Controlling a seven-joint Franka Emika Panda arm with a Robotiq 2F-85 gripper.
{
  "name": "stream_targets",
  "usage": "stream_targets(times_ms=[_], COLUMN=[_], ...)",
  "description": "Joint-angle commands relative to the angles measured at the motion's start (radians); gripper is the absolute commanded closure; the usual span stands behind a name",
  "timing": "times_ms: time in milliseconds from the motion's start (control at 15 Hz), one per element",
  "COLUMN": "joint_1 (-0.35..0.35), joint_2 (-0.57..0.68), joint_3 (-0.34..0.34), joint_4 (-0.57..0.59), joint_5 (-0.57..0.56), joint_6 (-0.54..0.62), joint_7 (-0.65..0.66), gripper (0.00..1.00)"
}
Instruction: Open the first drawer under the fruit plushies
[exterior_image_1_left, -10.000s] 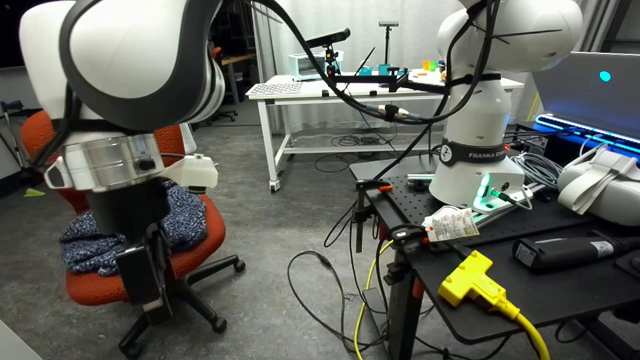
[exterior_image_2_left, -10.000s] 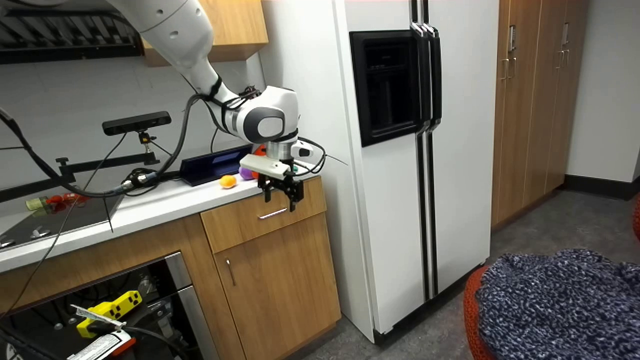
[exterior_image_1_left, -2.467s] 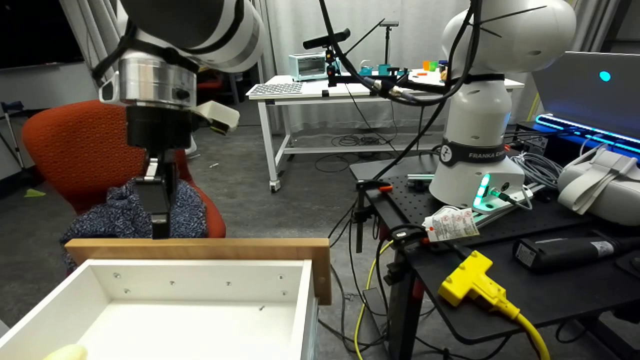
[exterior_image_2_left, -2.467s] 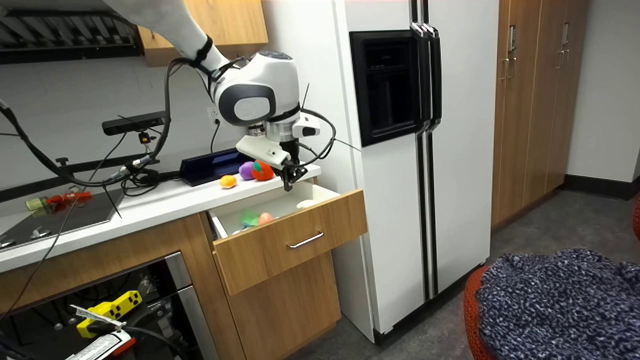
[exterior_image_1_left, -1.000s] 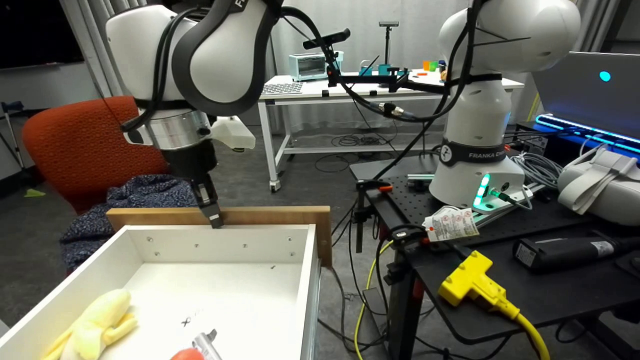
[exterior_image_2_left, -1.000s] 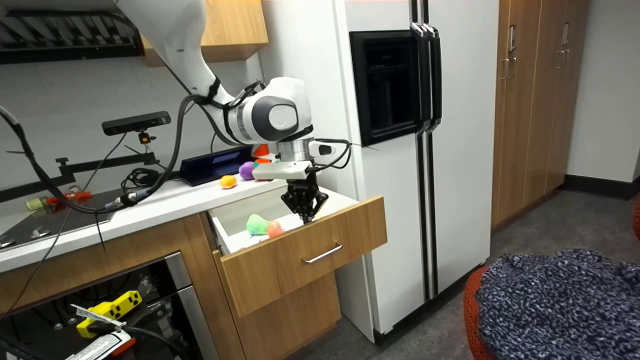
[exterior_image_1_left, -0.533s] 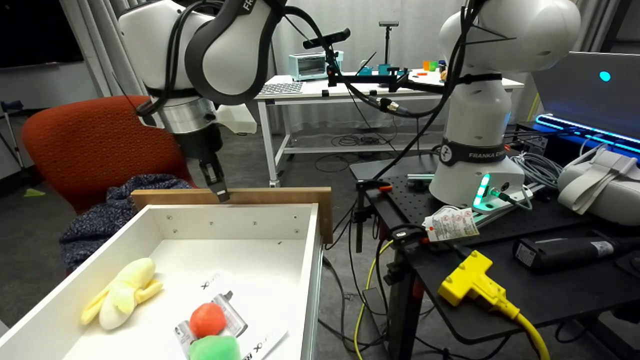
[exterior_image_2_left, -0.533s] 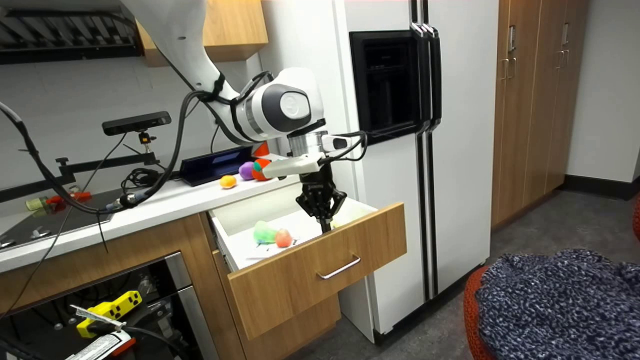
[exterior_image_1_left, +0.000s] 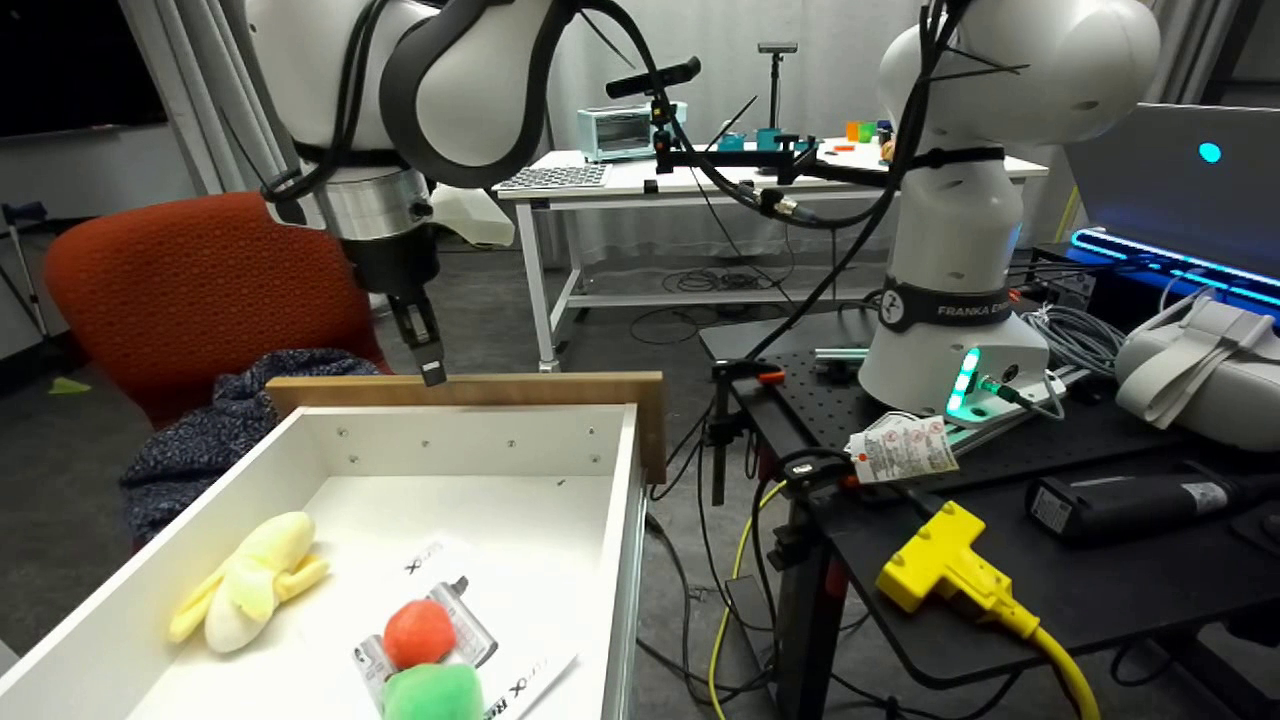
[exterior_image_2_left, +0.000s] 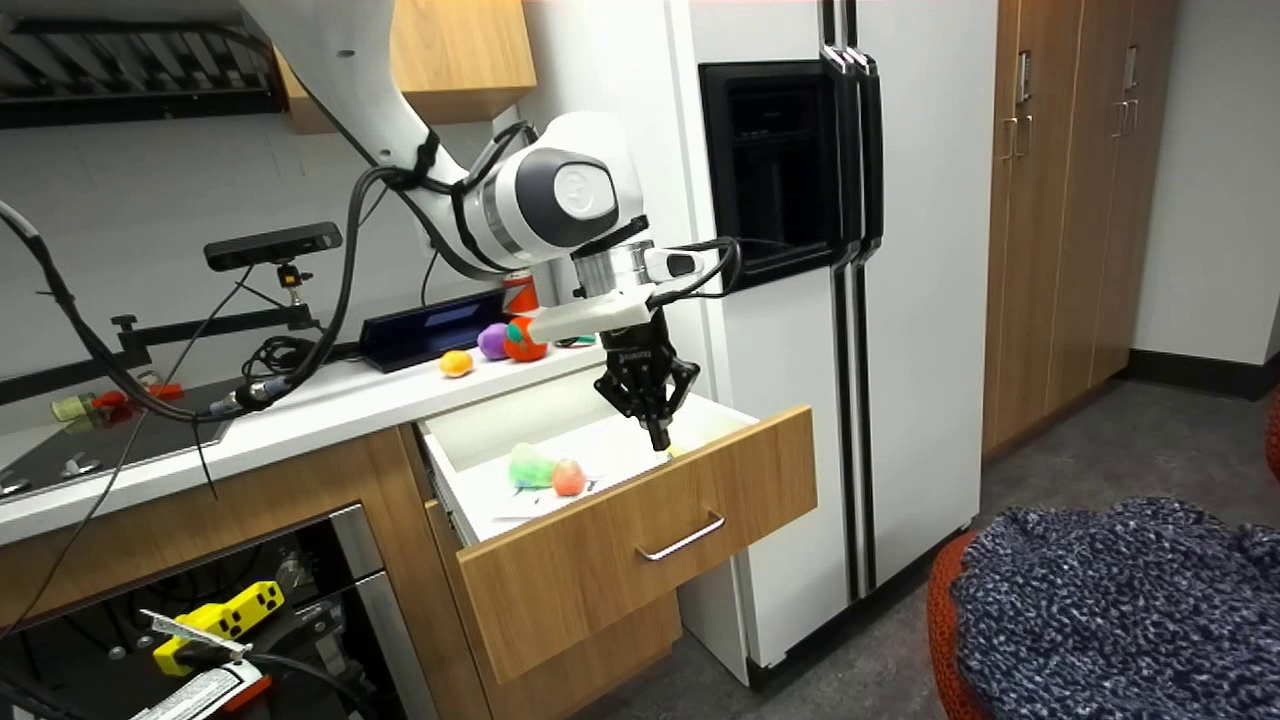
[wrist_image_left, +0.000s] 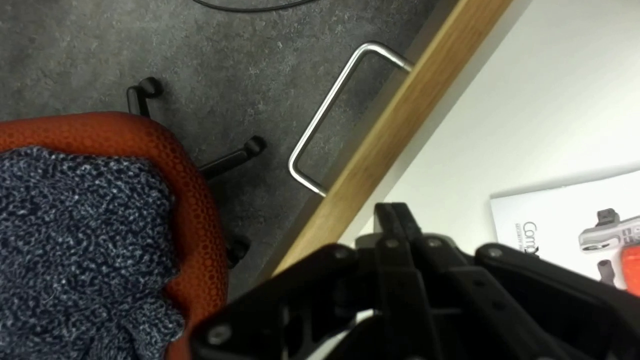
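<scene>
Probably the chief risk is a push too far: the first drawer already stands well out, its box running from the drawer front back under the bench, so a hard outward shove could strain it at the end of its travel or drive the drawer front towards the orange chair beyond. Next comes a snag: since the pincer hangs just over the inner side of the drawer front, a low retreat might catch its top edge and drag it along. Whether they touch, I cannot tell. The pincer's fingers lie together with nothing between them, pointing down and a little aslant. The arm slopes down towards the drawer front, wrist bent above it.
</scene>
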Motion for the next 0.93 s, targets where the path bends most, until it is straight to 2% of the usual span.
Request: stream_targets(times_ms=[0,200,400,600,867], joint_1=[-0.050,-0.098,-0.174,-0.246,-0.292], joint_2=[-0.031,-0.023,-0.013,-0.002,0.003], joint_3=[0.042,0.099,0.197,0.292,0.347], joint_4=[-0.053,-0.073,-0.084,-0.078,-0.065], joint_5=[0.057,0.164,0.339,0.505,0.668], joint_6=[0.110,0.197,0.248,0.252,0.222], joint_7=[-0.120,-0.247,-0.420,-0.600,-0.797], gripper=[1.00,1.00,1.00,1.00,1.00])
